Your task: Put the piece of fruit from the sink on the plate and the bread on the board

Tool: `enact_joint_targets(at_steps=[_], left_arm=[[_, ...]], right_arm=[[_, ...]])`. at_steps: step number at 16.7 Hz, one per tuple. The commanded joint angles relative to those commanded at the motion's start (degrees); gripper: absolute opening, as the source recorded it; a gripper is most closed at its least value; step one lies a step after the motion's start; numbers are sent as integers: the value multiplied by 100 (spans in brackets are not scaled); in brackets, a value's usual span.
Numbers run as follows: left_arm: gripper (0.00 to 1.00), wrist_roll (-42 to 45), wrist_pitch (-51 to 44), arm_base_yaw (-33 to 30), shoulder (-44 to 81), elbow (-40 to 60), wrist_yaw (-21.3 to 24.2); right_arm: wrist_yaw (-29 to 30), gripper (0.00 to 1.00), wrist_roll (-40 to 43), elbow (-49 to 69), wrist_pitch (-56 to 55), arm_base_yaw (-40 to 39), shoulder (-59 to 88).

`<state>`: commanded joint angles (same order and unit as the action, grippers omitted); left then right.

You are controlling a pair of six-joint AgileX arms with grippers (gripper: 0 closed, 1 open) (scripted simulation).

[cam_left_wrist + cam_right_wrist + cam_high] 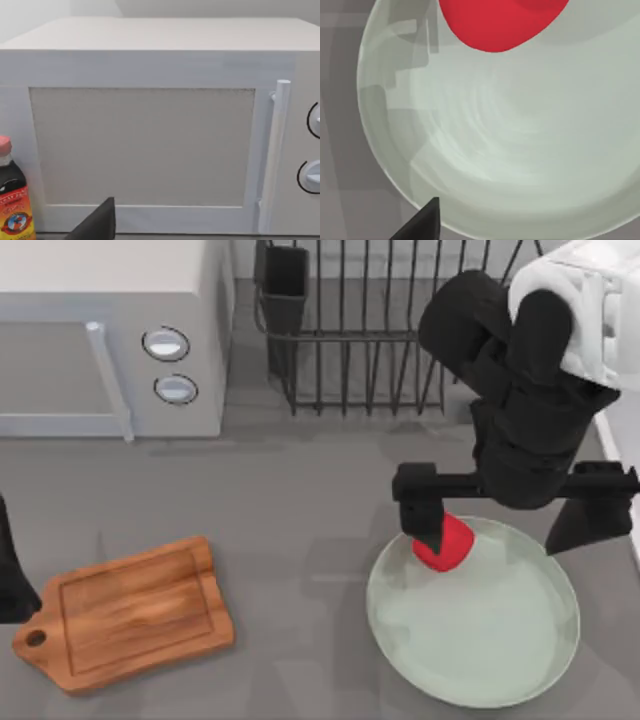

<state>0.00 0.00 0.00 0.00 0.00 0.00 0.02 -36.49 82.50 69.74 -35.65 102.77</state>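
Grey countertop (300, 500) runs across the whole scene, with a white microwave (110, 335) at the back left and a black wire dish rack (360, 330) behind the middle. At the top view's far right edge a strip of the pale sink (625, 455) rim shows beside the right arm.

On the left, near the front, the reddish-brown wooden cutting board (130, 612) lies flat, handle with its hole pointing to the left edge; nothing lies on it. To the right sits the large mint-green plate (490, 640), glossy and shallow.

My right gripper (510, 525) hangs over the plate's back rim with its jaws spread wide, one finger at the left and the other well apart at the right. The piece of fruit (446, 543), bright red and rounded, sits just inside the plate's back-left rim, directly below the left finger; whether that finger touches it I cannot tell. From the right wrist view the fruit (502, 22) appears against the plate's (520, 150) pale inner surface.

My left arm (12, 570) is parked at the table's left edge, near the board's handle. Its wrist view faces the microwave's door (145, 145), with a dark sauce bottle (14, 195) beside it; whether the left jaws are spread or closed I cannot tell.
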Motion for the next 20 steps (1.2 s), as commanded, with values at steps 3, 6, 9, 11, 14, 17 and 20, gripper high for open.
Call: enact_joint_targets(at_steps=[3, 6, 9, 11, 14, 17, 20], left_arm=[[100, 0, 0, 0, 0, 0, 0], [100, 0, 0, 0, 0, 0, 0], [100, 0, 0, 0, 0, 0, 0], [100, 0, 0, 0, 0, 0, 0], [100, 0, 0, 0, 0, 0, 0], [100, 0, 0, 0, 0, 0, 0], [100, 0, 0, 0, 0, 0, 0]], right_arm=[[0, 100, 139, -291, -263, 136, -305], [0, 100, 460, -1020, -876, 449, -1135], [0, 100, 919, -2061, -1751, 898, -2499], [-1, 100, 1282, -2902, -2446, 1252, -3687], [-1, 100, 1877, -4318, -3598, 1833, -5680], [-1, 100, 2485, -5767, -4776, 2427, -7578], [-2, 100, 3040, -7038, -5844, 2969, -9017]])
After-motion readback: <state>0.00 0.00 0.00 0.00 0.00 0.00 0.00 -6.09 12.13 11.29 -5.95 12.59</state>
